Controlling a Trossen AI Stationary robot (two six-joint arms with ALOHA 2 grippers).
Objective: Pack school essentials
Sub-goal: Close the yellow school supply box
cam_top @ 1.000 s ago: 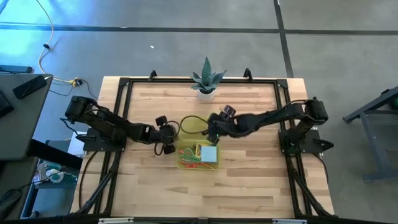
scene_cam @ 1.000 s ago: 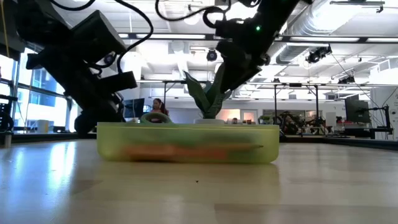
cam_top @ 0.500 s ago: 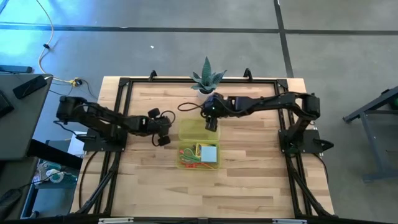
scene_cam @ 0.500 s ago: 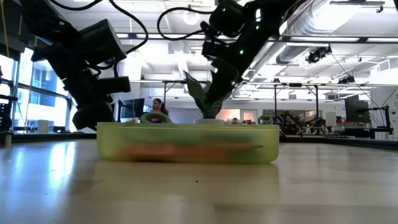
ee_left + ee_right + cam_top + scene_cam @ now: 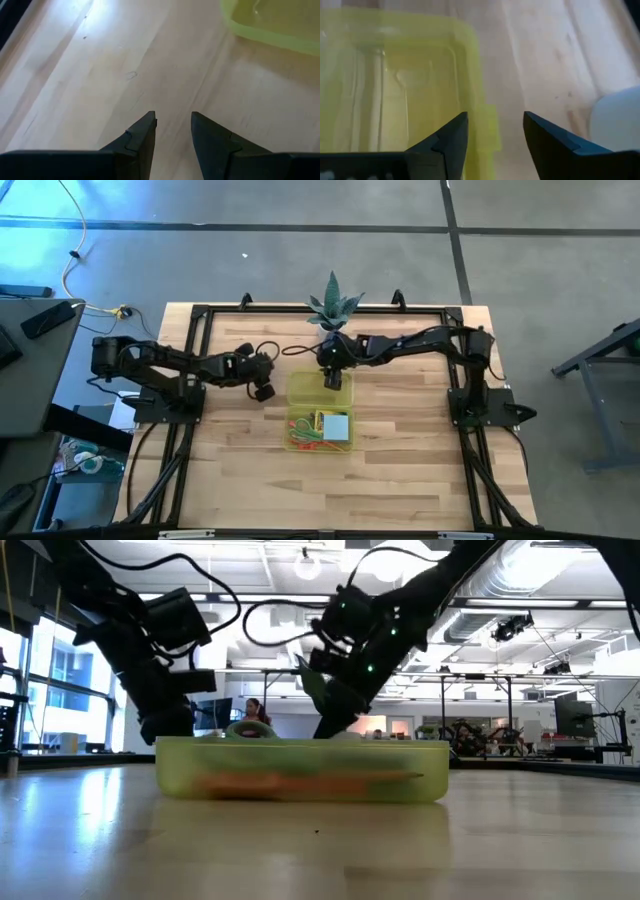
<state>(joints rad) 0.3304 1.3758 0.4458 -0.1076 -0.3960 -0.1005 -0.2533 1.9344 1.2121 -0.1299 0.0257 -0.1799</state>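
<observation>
The translucent yellow-green case lies open at the table's middle. Its tray [image 5: 296, 442] holds the school essentials: a light-blue notepad [image 5: 337, 426], green-handled scissors and thin orange and red items. The empty lid [image 5: 303, 390] lies flat on the far side of the tray. My right gripper [image 5: 333, 380] hovers open over the lid's far right part. In the right wrist view its fingers [image 5: 451, 136] stand on either side of the lid's rim and small tab [image 5: 490, 127]; I see no touch. My left gripper [image 5: 262, 389] is open over bare wood, left of the lid [image 5: 280, 22].
A spiky green plant [image 5: 333, 308] in a white pot [image 5: 617, 120] stands just beyond the lid, close to my right gripper. A black frame [image 5: 196, 320] rims the table. Bare wood lies on the near side of the tray and to both sides of the case.
My right gripper has swung from the tray's far end toward the table's far edge, sunk lower and rolled; it now hangs over the lid's far part. My left gripper has moved toward the far edge, staying left of the case. The case has kept still.
</observation>
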